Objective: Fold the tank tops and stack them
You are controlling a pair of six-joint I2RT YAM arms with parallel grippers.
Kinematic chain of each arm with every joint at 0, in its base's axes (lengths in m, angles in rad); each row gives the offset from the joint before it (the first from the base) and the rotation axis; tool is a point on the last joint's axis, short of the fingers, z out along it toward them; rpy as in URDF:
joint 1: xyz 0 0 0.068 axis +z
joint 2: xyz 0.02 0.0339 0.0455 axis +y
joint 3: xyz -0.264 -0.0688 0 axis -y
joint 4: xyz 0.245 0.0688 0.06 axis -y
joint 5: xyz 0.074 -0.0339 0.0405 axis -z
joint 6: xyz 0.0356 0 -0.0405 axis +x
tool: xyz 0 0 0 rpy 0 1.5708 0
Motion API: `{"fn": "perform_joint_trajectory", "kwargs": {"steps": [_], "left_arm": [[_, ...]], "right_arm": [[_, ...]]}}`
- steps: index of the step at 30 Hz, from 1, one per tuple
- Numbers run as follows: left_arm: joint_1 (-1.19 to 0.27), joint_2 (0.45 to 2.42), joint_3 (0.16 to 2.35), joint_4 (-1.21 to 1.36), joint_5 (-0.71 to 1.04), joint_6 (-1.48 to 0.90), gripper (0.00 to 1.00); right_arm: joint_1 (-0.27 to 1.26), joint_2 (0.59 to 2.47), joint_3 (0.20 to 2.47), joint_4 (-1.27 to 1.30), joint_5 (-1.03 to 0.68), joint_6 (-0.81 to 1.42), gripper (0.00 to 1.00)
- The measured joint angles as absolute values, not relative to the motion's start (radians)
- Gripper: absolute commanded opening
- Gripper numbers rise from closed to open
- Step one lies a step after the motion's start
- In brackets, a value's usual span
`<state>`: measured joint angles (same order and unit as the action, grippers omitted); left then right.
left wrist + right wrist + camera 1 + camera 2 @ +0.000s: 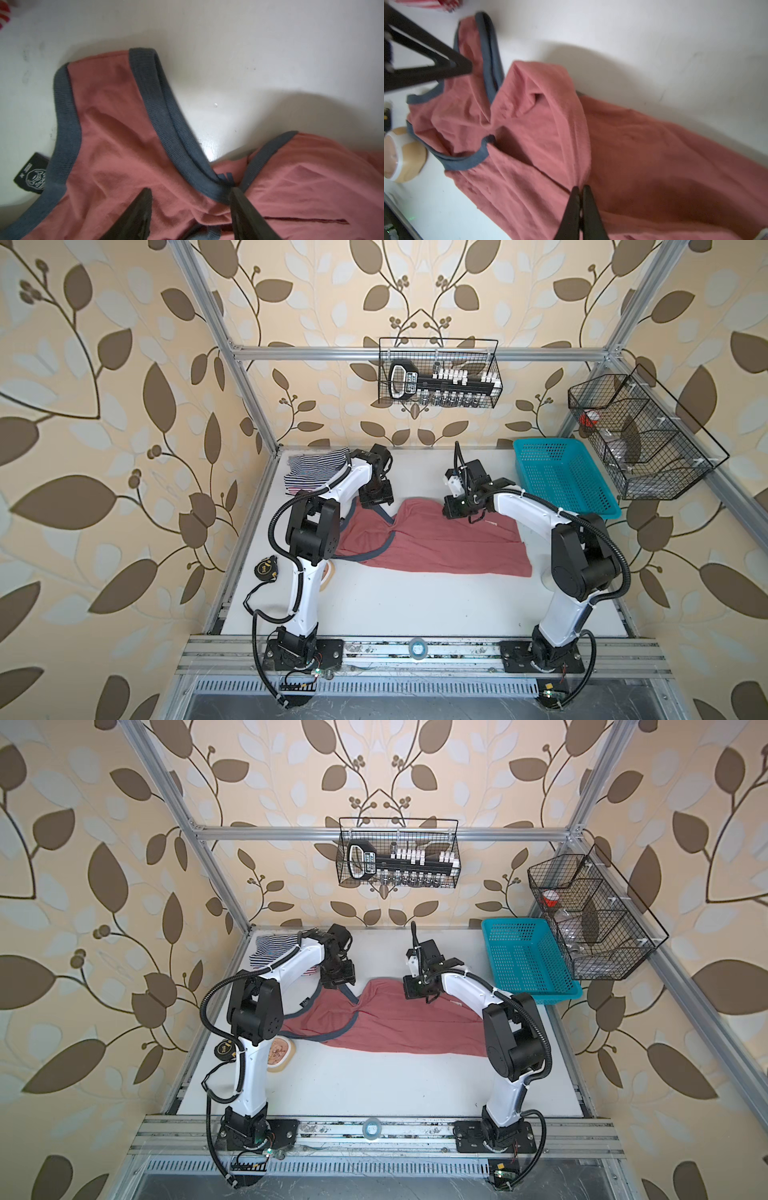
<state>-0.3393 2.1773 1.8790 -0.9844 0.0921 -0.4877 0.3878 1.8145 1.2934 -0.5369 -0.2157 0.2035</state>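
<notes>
we see the dusty red tank top (436,547) (395,1023) lying crumpled across the middle of the white table (374,605) in both top views. its long axis runs side to side across the table: the neck and straps point toward the left arm's side, and the hem points toward the right arm's side. one strap, edged in grey-blue trim (162,108), sticks out toward the far edge of the table. a black label (31,174) shows at the neckline.

the left gripper (190,190) hangs over the base of that strap with its fingers spread. one fingertip (234,193) meets the trim and the other sits over red cloth. we cannot tell whether they press down.

the right gripper (580,188) has its fingers pressed together, pinching a thin ridge of the red cloth near the top's far edge. the cloth rises there in a long fold.

the navy-white striped tank top (316,464) lies piled on the red-white striped tank top (293,491) in the far left corner, apart from the red one. a blue basket (561,477) stands in the far right corner.
</notes>
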Motion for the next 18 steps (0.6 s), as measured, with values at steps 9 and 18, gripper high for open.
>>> {"fn": "perform_joint_trajectory", "kwargs": {"steps": [9, 18], "left_arm": [[-0.326, 2.177, 1.879, -0.981, 0.097, -0.490, 0.62], [-0.326, 2.244, 1.985, -1.002, 0.102, -0.471, 0.64]], "right_arm": [[0.418, 1.813, 1.203, -0.650, -0.175, 0.181, 0.31], [0.398, 1.813, 1.330, -0.655, -0.193, 0.191, 0.34]]}}
